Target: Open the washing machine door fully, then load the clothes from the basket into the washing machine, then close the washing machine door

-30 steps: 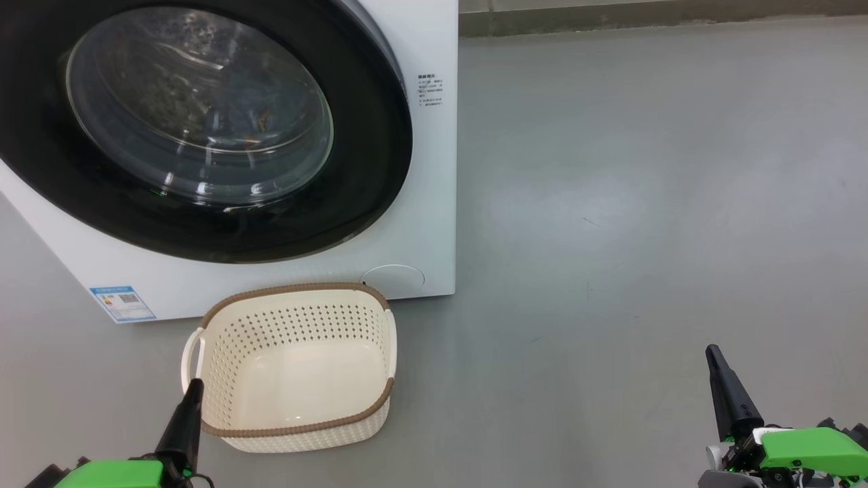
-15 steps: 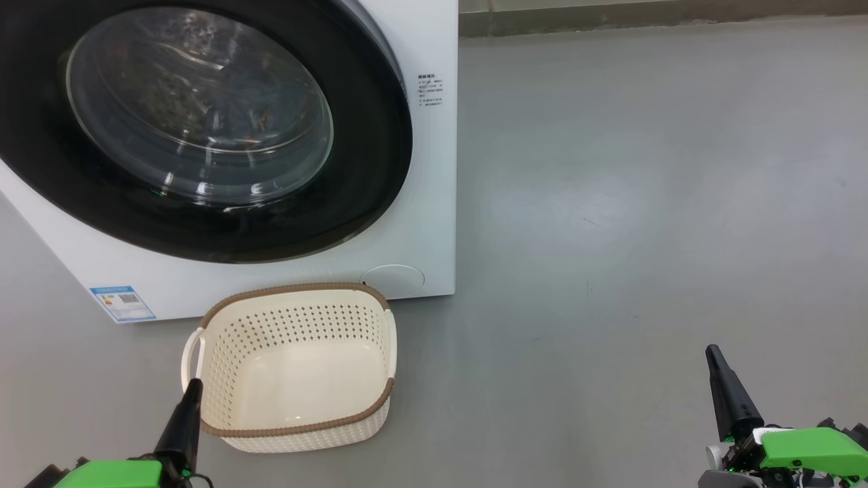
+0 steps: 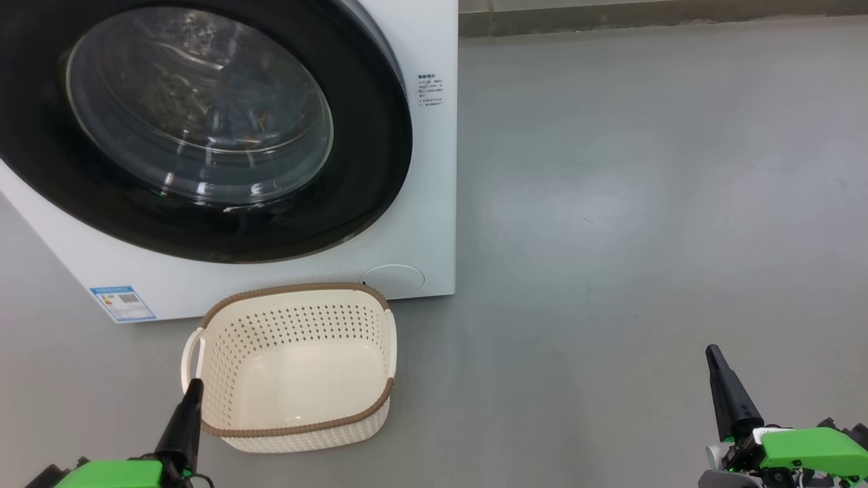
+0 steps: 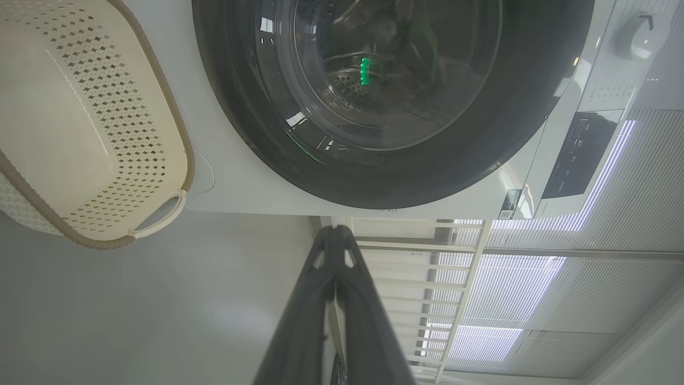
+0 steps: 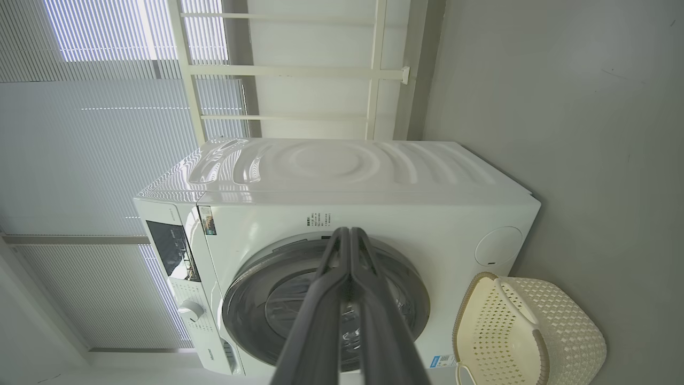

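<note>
The basket (image 3: 305,439) sits on the floor (image 3: 644,203) just before the washer (image 3: 434,203), below its door (image 3: 369,169) — the filter cap (image 3: 393,278) just behind the basket's right corner, the label (image 3: 122,303) off to the left, on the washer's lower front.

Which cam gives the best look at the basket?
Head view: the whole basket is seen from above, with its inside visible. The left wrist view cuts it off at the left edge, and the right wrist view cuts it off at the bottom edge.
</note>
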Robot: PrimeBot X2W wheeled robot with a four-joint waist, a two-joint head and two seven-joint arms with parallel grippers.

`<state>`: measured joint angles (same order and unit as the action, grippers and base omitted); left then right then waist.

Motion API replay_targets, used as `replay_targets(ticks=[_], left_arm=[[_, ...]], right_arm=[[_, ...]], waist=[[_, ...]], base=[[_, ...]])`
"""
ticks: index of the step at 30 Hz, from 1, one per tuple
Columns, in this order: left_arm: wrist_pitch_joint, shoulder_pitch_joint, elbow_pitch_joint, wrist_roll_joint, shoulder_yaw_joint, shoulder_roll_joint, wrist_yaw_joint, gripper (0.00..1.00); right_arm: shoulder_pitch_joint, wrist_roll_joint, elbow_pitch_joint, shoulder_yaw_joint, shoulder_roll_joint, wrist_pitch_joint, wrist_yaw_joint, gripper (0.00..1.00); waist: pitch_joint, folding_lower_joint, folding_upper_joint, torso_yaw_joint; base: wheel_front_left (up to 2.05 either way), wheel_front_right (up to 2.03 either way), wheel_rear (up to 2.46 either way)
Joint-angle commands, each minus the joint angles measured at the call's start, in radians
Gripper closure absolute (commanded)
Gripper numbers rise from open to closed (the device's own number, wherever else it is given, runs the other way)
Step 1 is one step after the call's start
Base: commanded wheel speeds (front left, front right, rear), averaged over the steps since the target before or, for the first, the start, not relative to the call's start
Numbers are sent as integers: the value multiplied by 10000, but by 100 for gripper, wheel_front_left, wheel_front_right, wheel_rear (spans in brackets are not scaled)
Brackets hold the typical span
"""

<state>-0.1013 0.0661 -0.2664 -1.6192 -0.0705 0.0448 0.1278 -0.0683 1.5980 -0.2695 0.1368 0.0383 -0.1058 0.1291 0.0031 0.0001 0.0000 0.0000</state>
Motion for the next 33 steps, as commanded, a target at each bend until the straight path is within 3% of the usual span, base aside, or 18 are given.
replay_targets(ticks=[1, 33], left_arm=[[-48, 411, 216, 33, -345, 123, 29, 100], [-78, 415, 215, 65, -382, 97, 29, 100]], right_arm=[[-396, 108, 248, -231, 120, -74, 16, 100], [-396, 108, 248, -232, 120, -73, 16, 100]], waist=[[0, 0, 0, 0], [0, 0, 0, 0]], base=[[0, 0, 0], [0, 0, 0]])
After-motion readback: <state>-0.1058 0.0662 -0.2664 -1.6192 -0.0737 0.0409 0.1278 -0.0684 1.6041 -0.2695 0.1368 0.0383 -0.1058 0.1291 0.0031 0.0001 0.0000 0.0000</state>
